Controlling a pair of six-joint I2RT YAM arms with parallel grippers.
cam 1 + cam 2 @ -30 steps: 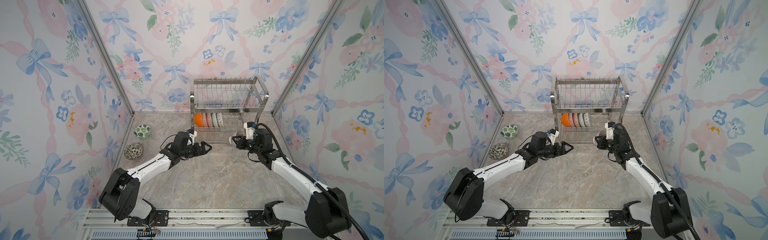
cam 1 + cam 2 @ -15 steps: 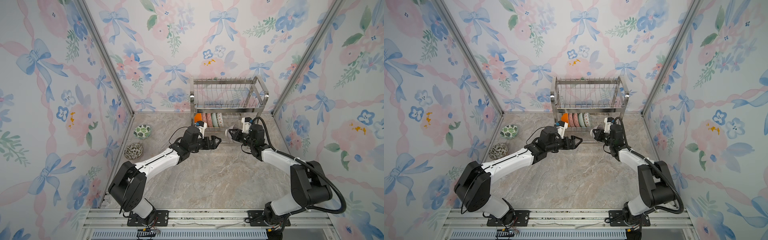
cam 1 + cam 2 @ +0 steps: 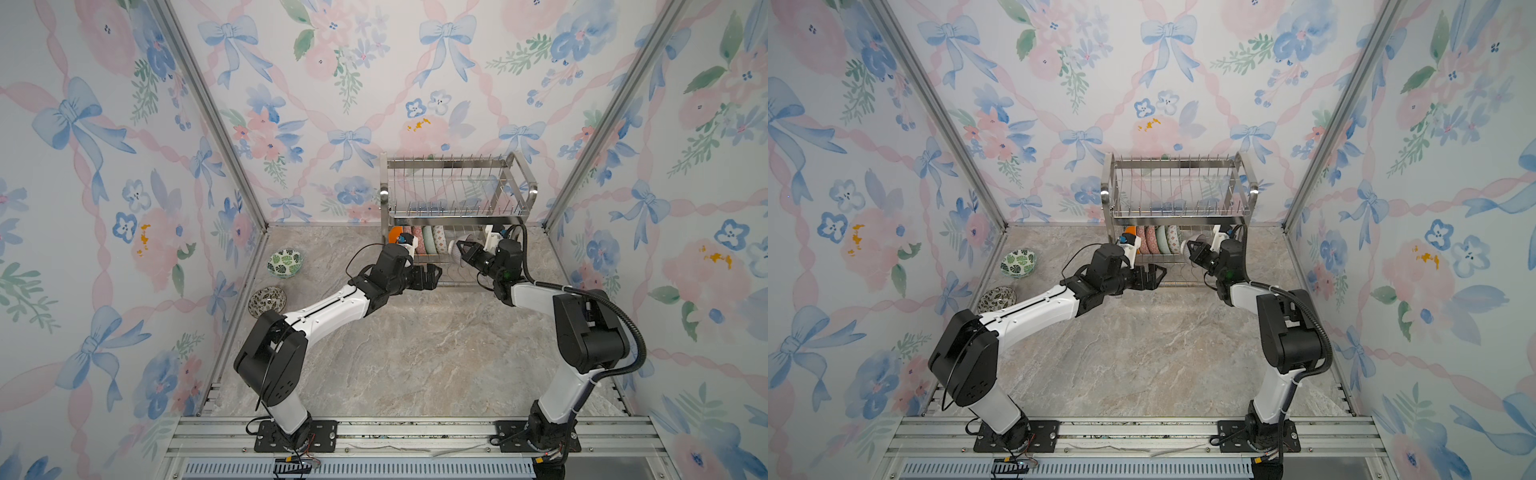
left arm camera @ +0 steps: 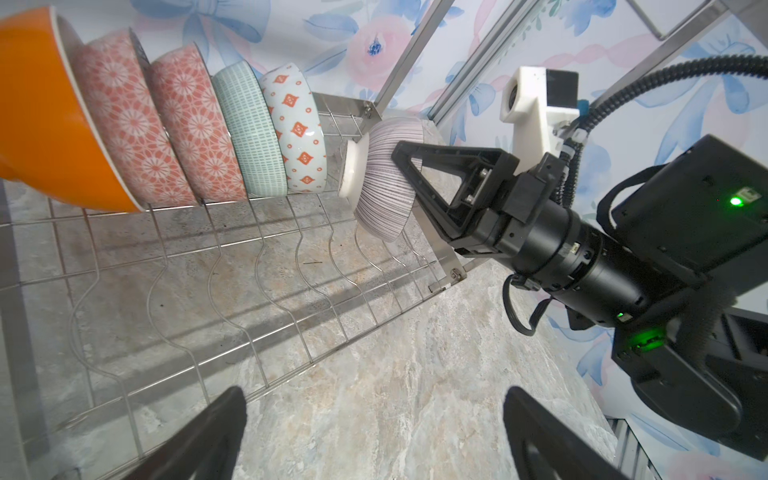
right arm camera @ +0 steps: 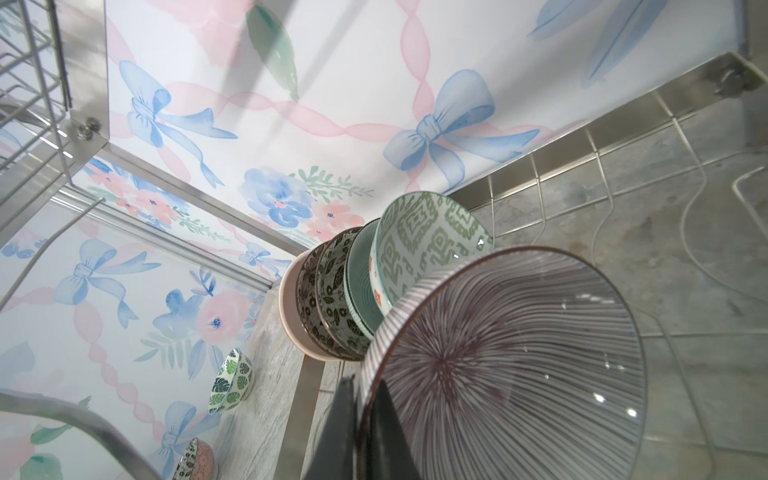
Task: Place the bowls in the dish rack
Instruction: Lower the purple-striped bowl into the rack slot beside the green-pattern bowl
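The steel dish rack stands against the back wall. Several bowls stand on edge in a row at the left of its lower tier, from an orange bowl to a green-geometric bowl. My right gripper is shut on the rim of a purple-lined bowl. It holds the bowl on edge inside the lower tier, just right of the row. My left gripper hovers open and empty at the rack's front edge.
Two bowls sit on the marble floor by the left wall: a green-leaf bowl and a dark-leaf bowl. The rack's upper tier hangs over the right gripper. Wire slots lie under the held bowl.
Both arms have reached forward to the rack. The right gripper has carried the purple-lined bowl in under the upper tier, and the left gripper has moved up to the rack's front.
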